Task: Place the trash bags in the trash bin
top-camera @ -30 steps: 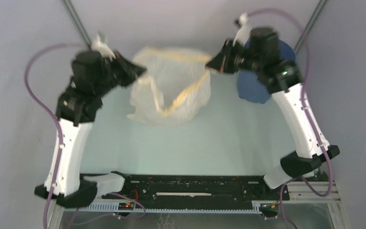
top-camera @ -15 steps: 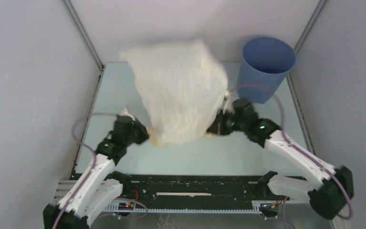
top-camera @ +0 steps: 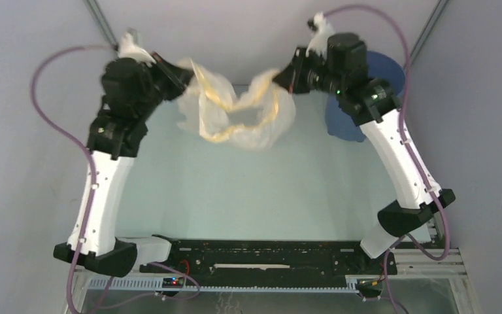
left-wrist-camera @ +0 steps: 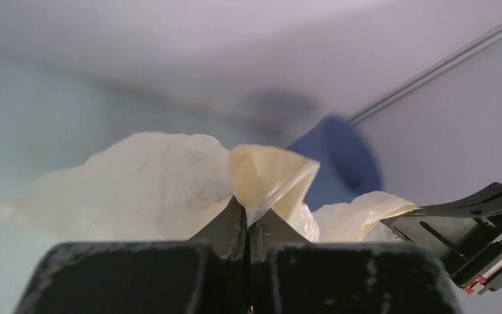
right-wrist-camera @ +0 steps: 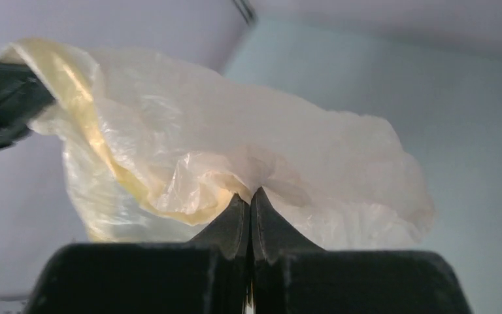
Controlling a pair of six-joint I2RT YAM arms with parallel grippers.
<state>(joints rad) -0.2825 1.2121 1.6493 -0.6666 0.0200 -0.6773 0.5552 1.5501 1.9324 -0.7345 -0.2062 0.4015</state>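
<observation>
Left hand [top-camera: 182, 73] and right hand [top-camera: 286, 77] each clamped tight on the trash bag [top-camera: 235, 118] rim; the right arm [top-camera: 392, 150] partly hid the trash bin [top-camera: 341, 124].

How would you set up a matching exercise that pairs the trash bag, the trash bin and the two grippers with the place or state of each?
Things:
1. trash bag
2. trash bin
3. left gripper
4. right gripper

Places or states:
a. blue, standing at the far right
b. shut on the bag's right side
c. pale and crinkly, strung between both grippers
d. shut on the bag's yellow-banded left edge

Pairs: 1-c, 2-a, 3-d, 4-b
</observation>
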